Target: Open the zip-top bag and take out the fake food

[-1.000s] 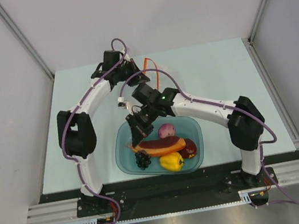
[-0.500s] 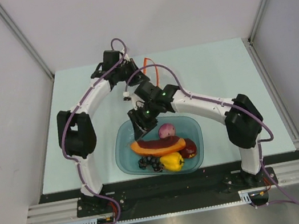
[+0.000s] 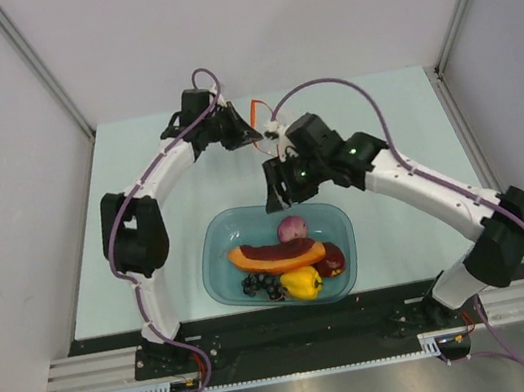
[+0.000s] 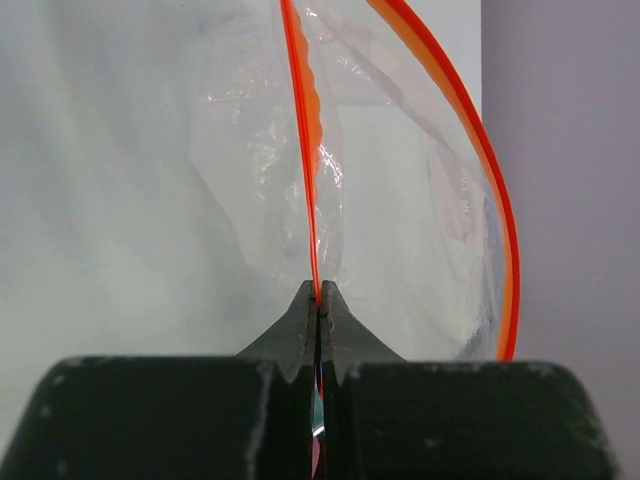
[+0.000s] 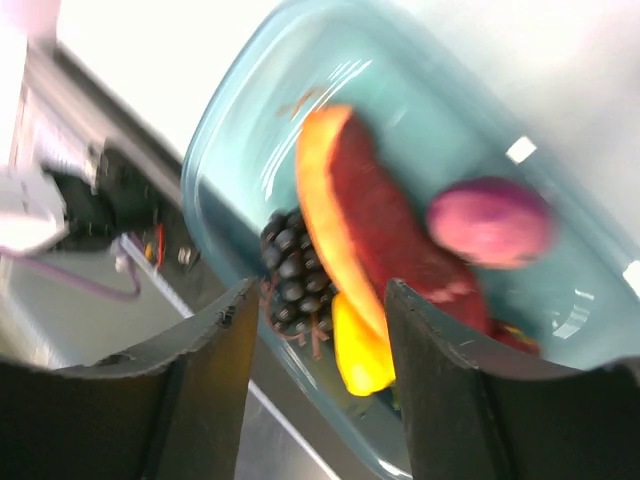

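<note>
Left claw (image 4: pixel 318 300) is pinched tight, tips together on the orange-red zip strip (image 4: pixel 312 200) of the bag (image 4: pixel 400 200). That strip runs straight up out of the jaws. The other side of the strip bows away to the right, so the mouth gapes, with clear crinkled plastic hanging between the two.

From above, the bag sits off the table (image 3: pixel 381 124), over its far middle, just beyond the tub (image 3: pixel 341 228).

Right claw (image 5: pixel 318 330) now: fingers well apart, nothing between them, touching nothing. It hangs over the tub's far rim, close beside the bag.

Looking down through those fingers, it's all in the teal tub. The pink-purple onion (image 5: pixel 490 220) lies at one side and the long orange-and-maroon slice (image 5: pixel 370 230) runs across the middle. The dark berries (image 5: pixel 290 275) press against the slice and the yellow pepper (image 5: pixel 360 355) is tucked beneath it. From the top camera the dark red apple (image 3: pixel 332 265) sits beside the pepper, at the near right of the tub.
</note>
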Tool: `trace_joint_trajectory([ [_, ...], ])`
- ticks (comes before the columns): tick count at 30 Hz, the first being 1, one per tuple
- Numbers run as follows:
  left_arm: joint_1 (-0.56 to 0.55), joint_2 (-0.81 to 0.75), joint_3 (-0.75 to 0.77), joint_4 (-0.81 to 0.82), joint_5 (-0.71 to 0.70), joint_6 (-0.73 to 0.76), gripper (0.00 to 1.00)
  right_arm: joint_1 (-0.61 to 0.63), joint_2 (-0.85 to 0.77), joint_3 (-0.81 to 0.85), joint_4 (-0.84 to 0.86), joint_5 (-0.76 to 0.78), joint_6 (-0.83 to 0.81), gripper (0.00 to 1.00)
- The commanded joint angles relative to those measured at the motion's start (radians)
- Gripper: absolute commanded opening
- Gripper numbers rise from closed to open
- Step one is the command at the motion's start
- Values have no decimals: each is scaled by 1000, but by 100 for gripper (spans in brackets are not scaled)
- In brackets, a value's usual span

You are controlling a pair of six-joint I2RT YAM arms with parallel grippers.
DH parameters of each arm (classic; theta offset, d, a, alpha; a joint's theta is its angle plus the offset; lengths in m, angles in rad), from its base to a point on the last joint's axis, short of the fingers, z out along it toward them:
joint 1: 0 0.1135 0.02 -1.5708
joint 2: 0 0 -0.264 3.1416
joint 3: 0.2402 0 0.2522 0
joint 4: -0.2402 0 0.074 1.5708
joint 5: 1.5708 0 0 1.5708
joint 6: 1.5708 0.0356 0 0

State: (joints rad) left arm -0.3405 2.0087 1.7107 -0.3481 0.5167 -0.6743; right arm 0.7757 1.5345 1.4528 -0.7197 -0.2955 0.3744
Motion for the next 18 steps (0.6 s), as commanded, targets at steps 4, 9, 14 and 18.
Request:
trace_joint_trajectory([
  [4, 18, -73, -118, 216, -132, -221, 0, -208, -122, -46, -41, 141, 103, 64],
  [9, 60, 8, -29, 230, -110, -240, 1, -292, -152, -52, -57, 127, 89, 68],
  [14, 101, 162, 331, -174, -158, 37, 30, -351, -128, -55, -63, 81, 83, 69],
  [18, 106, 150, 389, -364, -308, 198, 74, -366, -99, -54, -40, 44, 90, 71],
])
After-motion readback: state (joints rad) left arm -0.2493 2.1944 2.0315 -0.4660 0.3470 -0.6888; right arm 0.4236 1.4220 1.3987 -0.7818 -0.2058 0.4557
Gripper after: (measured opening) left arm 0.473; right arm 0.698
